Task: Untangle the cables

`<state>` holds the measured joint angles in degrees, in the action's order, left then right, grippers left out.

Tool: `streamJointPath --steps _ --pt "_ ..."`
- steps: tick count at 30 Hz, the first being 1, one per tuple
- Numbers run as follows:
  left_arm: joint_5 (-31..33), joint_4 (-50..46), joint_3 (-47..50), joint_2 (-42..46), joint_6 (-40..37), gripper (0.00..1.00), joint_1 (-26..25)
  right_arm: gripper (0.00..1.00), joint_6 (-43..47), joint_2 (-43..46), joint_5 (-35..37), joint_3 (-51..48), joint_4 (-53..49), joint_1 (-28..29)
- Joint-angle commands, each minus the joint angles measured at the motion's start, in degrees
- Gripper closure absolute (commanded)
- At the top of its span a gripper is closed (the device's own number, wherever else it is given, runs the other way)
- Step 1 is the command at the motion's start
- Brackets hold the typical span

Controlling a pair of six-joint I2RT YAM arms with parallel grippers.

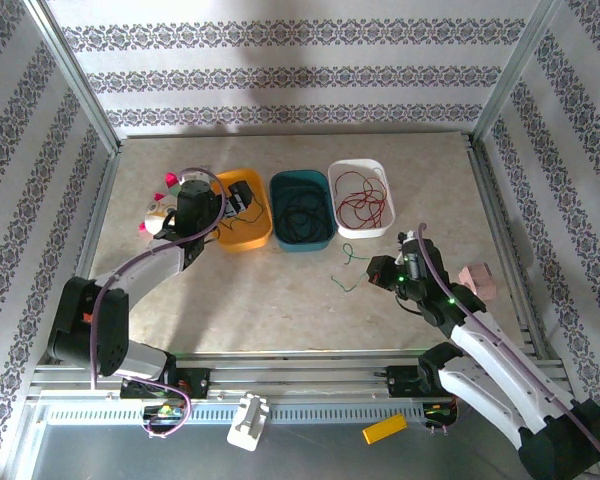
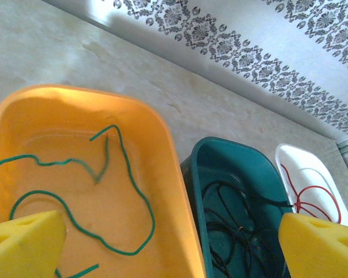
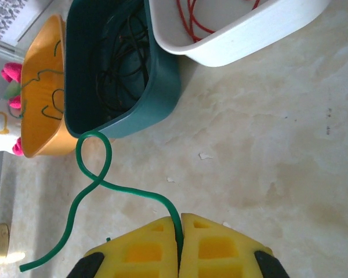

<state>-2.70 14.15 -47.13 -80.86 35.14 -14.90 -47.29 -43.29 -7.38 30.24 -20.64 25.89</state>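
Right jaws are clenching the thin green flexible cable (image 3: 97,180), its length trailing left toward the orange plastic tray (image 1: 245,242); left jaws are hovering released over it.

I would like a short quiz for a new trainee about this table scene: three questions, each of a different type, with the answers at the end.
1. True or false: the right gripper is shut on a green cable.
2. The cables in the teal tray are: A) red B) black C) green
3. Fill in: the left gripper hovers open above the ____.

Key: 1 true; 2 B; 3 orange tray.
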Motion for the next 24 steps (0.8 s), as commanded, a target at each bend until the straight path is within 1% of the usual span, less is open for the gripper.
streamJointPath --steps 1,7,11,13,16,18,21,24 --pt "3.4 -9.6 -0.7 3.7 -2.2 0.05 0.2 1.0 1.8 -1.5 1.4 2.1 2.0 1.9" --pt "5.0 -11.9 3.1 9.0 -2.4 0.05 0.3 1.0 2.1 -5.3 1.6 3.2 5.0 5.1" --pt "7.4 -15.7 3.5 9.6 -1.8 0.05 0.6 1.0 2.6 -7.7 1.4 4.2 5.9 7.5" --pt "8.7 -17.7 3.6 9.9 -0.9 0.05 0.7 1.0 2.7 -9.1 1.2 4.8 6.8 9.1" --pt "10.1 -17.4 6.1 12.6 0.8 0.05 0.7 1.0 3.2 -11.8 1.0 7.1 8.1 12.2" --pt "13.2 -18.5 8.1 15.4 2.7 0.05 0.7 1.0 3.5 -14.3 0.9 9.4 9.1 13.8" --pt "20.4 -23.0 11.2 20.4 6.9 0.05 0.7 1.0 3.5 -20.1 0.1 13.9 11.3 15.2" --pt "26.4 -27.7 14.2 25.2 10.4 0.05 0.7 1.0 3.7 -28.3 0.0 20.9 13.1 15.9"
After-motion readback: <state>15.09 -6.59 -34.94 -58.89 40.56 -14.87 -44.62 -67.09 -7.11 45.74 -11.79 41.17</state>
